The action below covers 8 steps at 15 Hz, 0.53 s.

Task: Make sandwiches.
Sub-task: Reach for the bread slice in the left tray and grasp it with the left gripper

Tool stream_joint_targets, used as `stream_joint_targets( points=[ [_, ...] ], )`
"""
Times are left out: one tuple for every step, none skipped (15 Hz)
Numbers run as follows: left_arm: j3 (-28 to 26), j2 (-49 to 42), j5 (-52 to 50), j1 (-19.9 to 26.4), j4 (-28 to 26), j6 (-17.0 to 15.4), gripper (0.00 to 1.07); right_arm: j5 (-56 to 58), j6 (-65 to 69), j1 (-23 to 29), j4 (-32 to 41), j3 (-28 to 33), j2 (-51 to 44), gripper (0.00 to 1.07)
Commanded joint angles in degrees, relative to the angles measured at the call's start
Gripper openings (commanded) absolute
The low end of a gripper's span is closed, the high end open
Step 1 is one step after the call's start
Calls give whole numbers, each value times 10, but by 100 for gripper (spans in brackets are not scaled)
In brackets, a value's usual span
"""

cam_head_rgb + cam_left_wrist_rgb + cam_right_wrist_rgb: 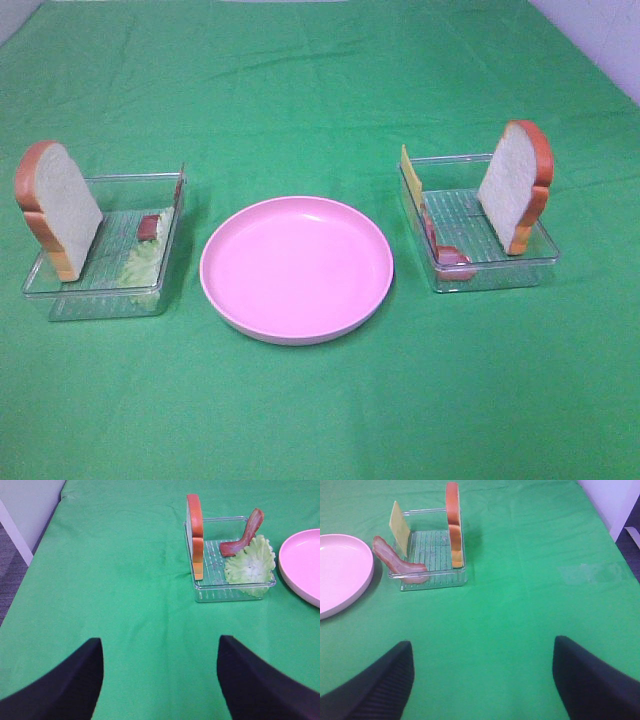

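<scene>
Left gripper (160, 643): black fingers apart, gripping nothing, over the green cloth (115, 580).
Right gripper (482, 644): fingers apart too, gripping nothing.
Plate (296, 270): pink, mid-table.
Left tray (100, 300): at the plate's 9 o'clock; bread slice (58, 205) upright, lettuce (143, 262) and bacon strip (150, 226) inside.
Right tray (495, 278): at 3 o'clock; second bread slice (515, 185) upright, cheese (411, 178) and second bacon strip (452, 257) on the plate side.

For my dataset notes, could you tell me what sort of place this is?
Likely a lab tabletop staged for toy food: green cloth, pink plate, toy bread slices in clear trays.
</scene>
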Motion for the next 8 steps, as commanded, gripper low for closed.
stream_joint_targets(
  points=[
    [1, -13, -5, 1, -2, 1, 63, -5, -7, -2, 0, 1, -9, 73],
    [1, -13, -5, 1, -2, 1, 63, -5, -7, -2, 0, 1, -9, 73],
    [1, -13, -5, 1, -2, 1, 63, -5, -7, -2, 0, 1, -9, 73],
    [1, -13, -5, 1, -2, 1, 63, -5, -7, -2, 0, 1, -9, 73],
    [1, -13, -5, 1, -2, 1, 63, -5, -7, -2, 0, 1, -9, 73],
    [1, -13, -5, 1, -2, 1, 63, -5, -7, -2, 0, 1, -9, 73],
    [1, -13, -5, 1, -2, 1, 63, -5, -7, -2, 0, 1, -9, 73],
    [1, -13, -5, 1, -2, 1, 63, -5, -7, -2, 0, 1, -9, 73]
  ],
)
